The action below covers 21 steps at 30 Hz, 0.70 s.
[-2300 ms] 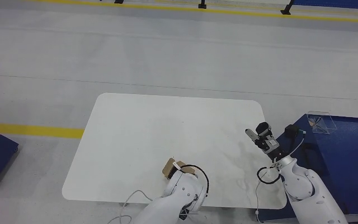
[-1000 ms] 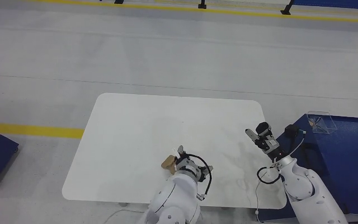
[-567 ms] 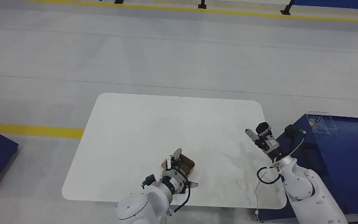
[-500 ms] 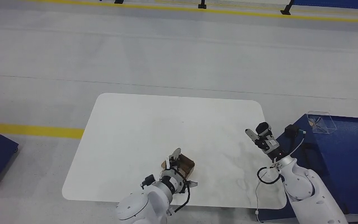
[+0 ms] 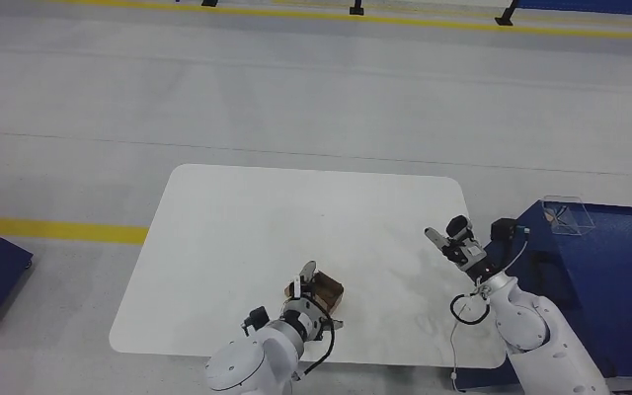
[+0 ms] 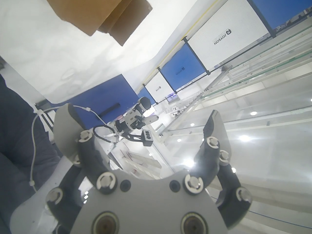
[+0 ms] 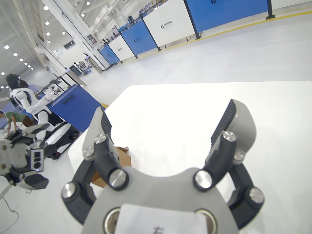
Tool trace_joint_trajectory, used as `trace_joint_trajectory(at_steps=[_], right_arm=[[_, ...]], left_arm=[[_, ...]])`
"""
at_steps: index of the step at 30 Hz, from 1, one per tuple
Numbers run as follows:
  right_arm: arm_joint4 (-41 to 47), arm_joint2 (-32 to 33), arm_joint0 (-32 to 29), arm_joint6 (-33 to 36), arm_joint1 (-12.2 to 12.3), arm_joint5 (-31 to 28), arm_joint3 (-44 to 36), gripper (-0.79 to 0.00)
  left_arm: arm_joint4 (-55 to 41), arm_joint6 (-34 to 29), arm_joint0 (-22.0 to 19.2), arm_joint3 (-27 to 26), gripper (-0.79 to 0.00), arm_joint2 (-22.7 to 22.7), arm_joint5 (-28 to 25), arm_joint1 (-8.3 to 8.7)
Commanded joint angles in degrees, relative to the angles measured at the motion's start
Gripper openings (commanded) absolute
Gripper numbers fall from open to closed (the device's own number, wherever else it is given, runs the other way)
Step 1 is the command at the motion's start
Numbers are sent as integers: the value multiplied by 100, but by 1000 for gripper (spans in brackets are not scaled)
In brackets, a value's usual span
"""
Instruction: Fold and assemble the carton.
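A small brown carton (image 5: 318, 287) rests near the front edge of the white table (image 5: 247, 227), with a flap standing up. My left gripper (image 5: 322, 299) is right at its front-left side, open and holding nothing. From the left wrist view the carton (image 6: 97, 3) lies some way beyond the open left gripper (image 6: 143, 120), apart from both fingers. My right gripper (image 5: 445, 237) is open above the table's right side, far from the carton. Its wrist view shows the right gripper (image 7: 168, 115) open, with a corner of the carton (image 7: 123, 158) behind one finger.
A blue cabinet (image 5: 583, 267) stands just off the table's right edge with a clear plastic box (image 5: 566, 213) on top. A yellow floor line (image 5: 69, 231) runs on the left. Bare table surface stretches across the back and left.
My left arm has swung off the carton and drawn back toward the front edge, uncovering it. The right gripper has shifted slightly left toward the table's middle.
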Motion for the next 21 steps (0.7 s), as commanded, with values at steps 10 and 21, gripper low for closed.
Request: trace_joint_trajectory(at_steps=[10,21], right_arm=[[-1982,-1523,724,1038,-222,944,-514,0],[-2290,-2750,1490,1252,-604,1331,289,0]], left_arm=[[4268,354,-257,1579,0,1331,1676,-129],[4952,353,-495,3281,0,1159,1676,-993]])
